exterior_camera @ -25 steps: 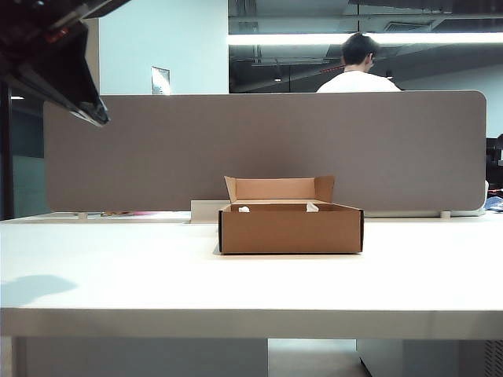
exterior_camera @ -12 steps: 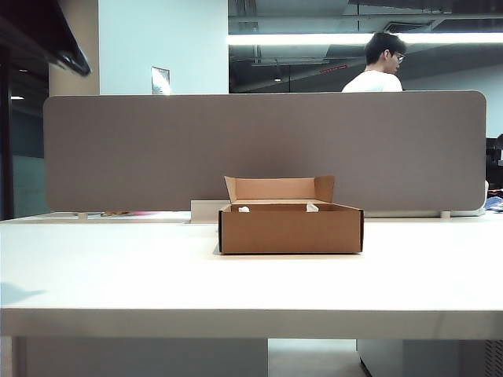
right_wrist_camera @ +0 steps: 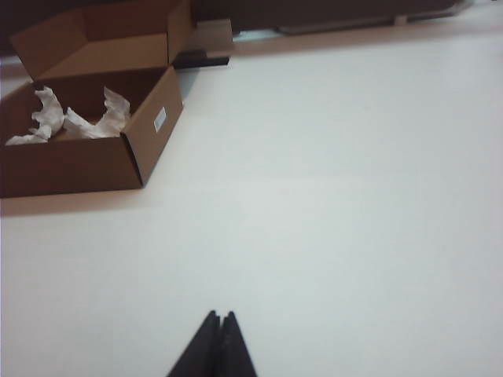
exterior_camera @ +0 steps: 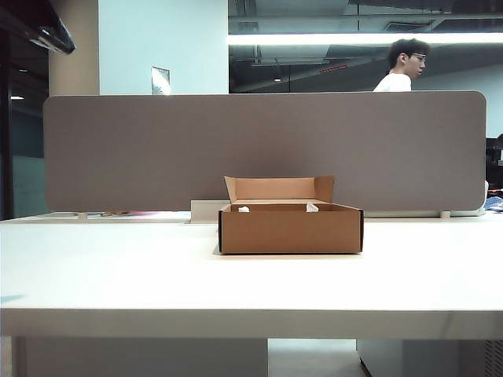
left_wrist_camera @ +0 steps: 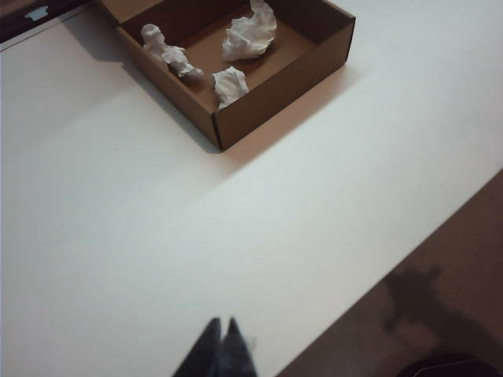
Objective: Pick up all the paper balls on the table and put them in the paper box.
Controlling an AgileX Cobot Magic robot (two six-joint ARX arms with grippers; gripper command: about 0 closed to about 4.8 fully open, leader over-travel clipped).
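Paper balls [left_wrist_camera: 250,33], all three, lying inside the paper box [left_wrist_camera: 277,86] well beyond the left gripper [left_wrist_camera: 222,345], hanging pinched together and empty over the near tabletop [left_wrist_camera: 157,236], and the right gripper [right_wrist_camera: 218,343], likewise pressed together, gripping nothing, with a grey divider [exterior_camera: 259,149] standing farthest back.

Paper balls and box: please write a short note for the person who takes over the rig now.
Left gripper: shut, empty, above the bare table, away from the box.
Right gripper: shut, empty, also above the table.
Paper balls: three, all inside the open paper box: one, another, the third.
Done: no ball shows on the table in any view.
Left: nothing to pick up, it seems; the lid flap stands open.
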